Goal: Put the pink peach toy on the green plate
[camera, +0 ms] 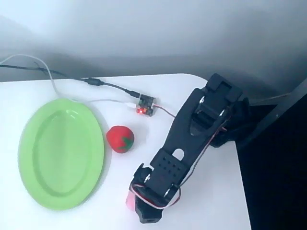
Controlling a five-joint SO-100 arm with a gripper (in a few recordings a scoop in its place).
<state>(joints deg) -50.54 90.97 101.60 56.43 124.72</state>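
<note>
Reaching: the black arm (184,143) stretches from its base at the right of the white table (216,201) down toward the near edge, its wrist bent over a spot right of the plate.
Gripper: the gripper (144,211) sits at the near edge of the overhead view, seen from above; the arm's own body covers the fingers, so I cannot tell how wide they stand or whether they have closed on anything.
Pink peach toy: only a sliver of pale pink (129,201) shows at the left side of the gripper, low on the table; it looks like the pink peach toy, mostly hidden under the arm.
Green plate: the green plate (36,139) lies at the left of the table, nothing in it.
Red strawberry toy: sits just beside the plate's right rim (120,139), apart from the arm.
Board and cables: a small circuit board (145,105) with wires lies at the far side.
Done so far: by my judgement, the approach to the toy.
Left to do: secure the grasp, lift, carry left past the red toy, release on the plate.
</note>
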